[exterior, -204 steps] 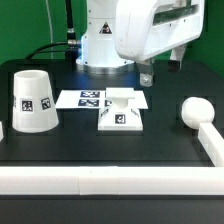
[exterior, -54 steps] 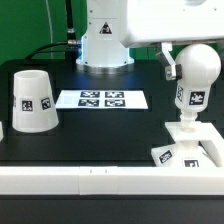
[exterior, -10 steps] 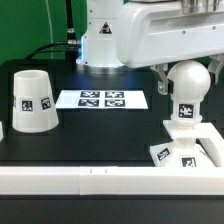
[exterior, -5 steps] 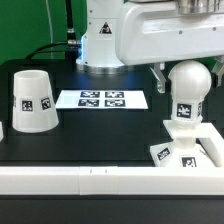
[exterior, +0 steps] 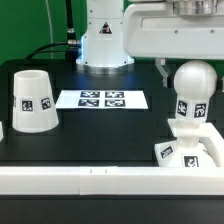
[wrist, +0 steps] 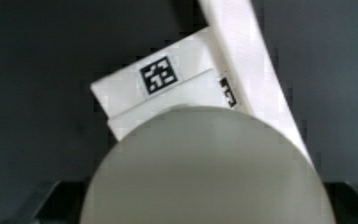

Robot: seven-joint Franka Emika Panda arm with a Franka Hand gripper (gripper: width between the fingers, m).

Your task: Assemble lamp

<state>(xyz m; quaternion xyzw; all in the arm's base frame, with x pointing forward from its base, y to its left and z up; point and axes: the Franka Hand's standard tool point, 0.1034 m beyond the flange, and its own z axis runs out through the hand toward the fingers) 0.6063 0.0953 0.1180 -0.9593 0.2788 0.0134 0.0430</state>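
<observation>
Bulb [exterior: 192, 80] stands upright directly beneath the gripper [exterior: 192, 66], its stem down in the base [exterior: 203, 150]. Base sits lower again, just beside the border wall [exterior: 100, 178]. Shade [exterior: 33, 100] rests mouth-down, well apart from the gripper toward the exterior view's left, beside the marker board [exterior: 102, 99].

Gripper: jaws read as closed on the bulb's head, holding it. One finger shows beside the bulb's head. The other finger shows at the head's opposite side. In the wrist view the head [wrist: 202, 170] fills the space between the jaws, with the base's tagged face [wrist: 158, 80] past it.

Risks, as judged:
- Seating of the stem in the base cannot be seen. If it is only partly in, the bulb is top-heavy and could lean or topple once it is left alone.
- Fingers are closed on the head. Any sideways drift on the way up could tilt the bulb, or drag the base with it.
- Base is hard by the wall. A nudge there could cock it against the rail rather than slide it flat.
- Shade must later drop over this tall bulb. A leaning bulb would catch its rim.
</observation>
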